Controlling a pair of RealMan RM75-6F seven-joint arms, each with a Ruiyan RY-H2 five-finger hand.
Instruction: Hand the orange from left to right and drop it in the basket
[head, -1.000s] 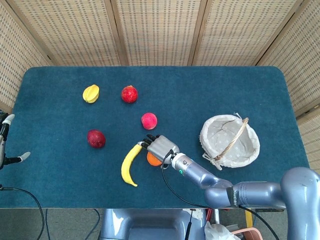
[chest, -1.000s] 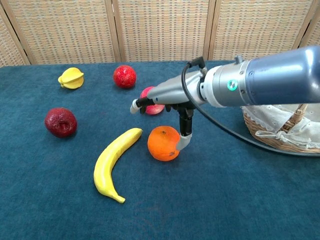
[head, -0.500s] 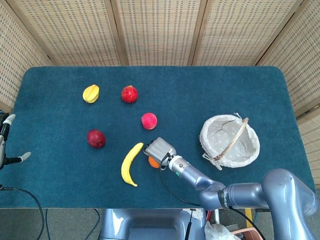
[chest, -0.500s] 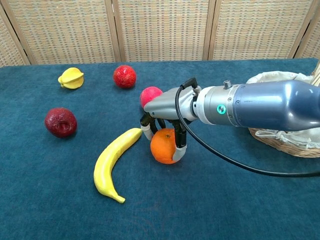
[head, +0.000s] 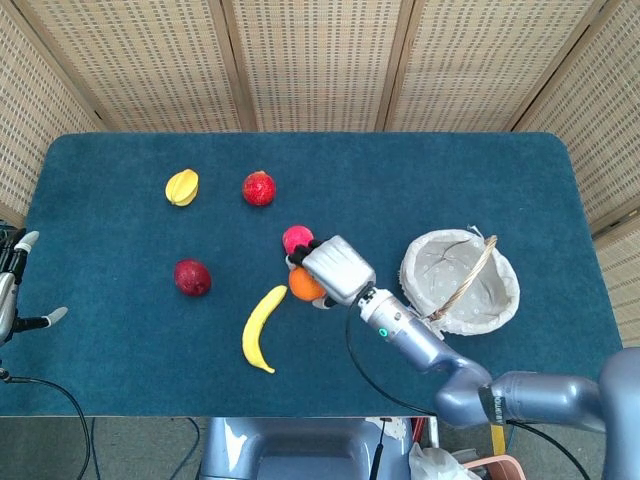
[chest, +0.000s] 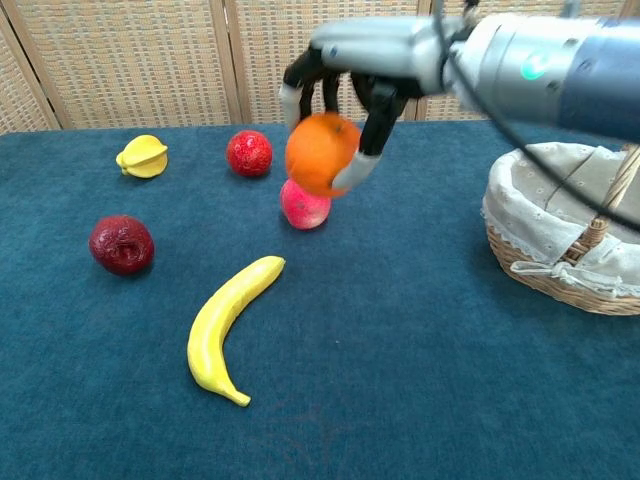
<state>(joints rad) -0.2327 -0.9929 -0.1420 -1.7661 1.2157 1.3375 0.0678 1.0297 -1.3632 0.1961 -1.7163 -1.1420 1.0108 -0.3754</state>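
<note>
My right hand (head: 331, 268) (chest: 350, 75) holds the orange (head: 303, 285) (chest: 320, 152) from above, lifted well off the blue table. Its fingers (chest: 366, 140) wrap the fruit's sides. The wicker basket (head: 505, 290) (chest: 545, 275) with a white cloth lining stands to the right of the hand. My left hand (head: 12, 290) shows only at the far left edge of the head view, off the table, fingers apart and holding nothing.
On the table lie a banana (head: 260, 327) (chest: 227, 324), a pink fruit (head: 296, 238) (chest: 304, 206) just behind the orange, a dark red fruit (head: 192, 277) (chest: 121, 244), a red fruit (head: 258, 188) (chest: 249, 153) and a yellow starfruit (head: 181, 187) (chest: 142, 156).
My right hand closed around the orange on the table and has lifted it high. The left hand has barely moved.
</note>
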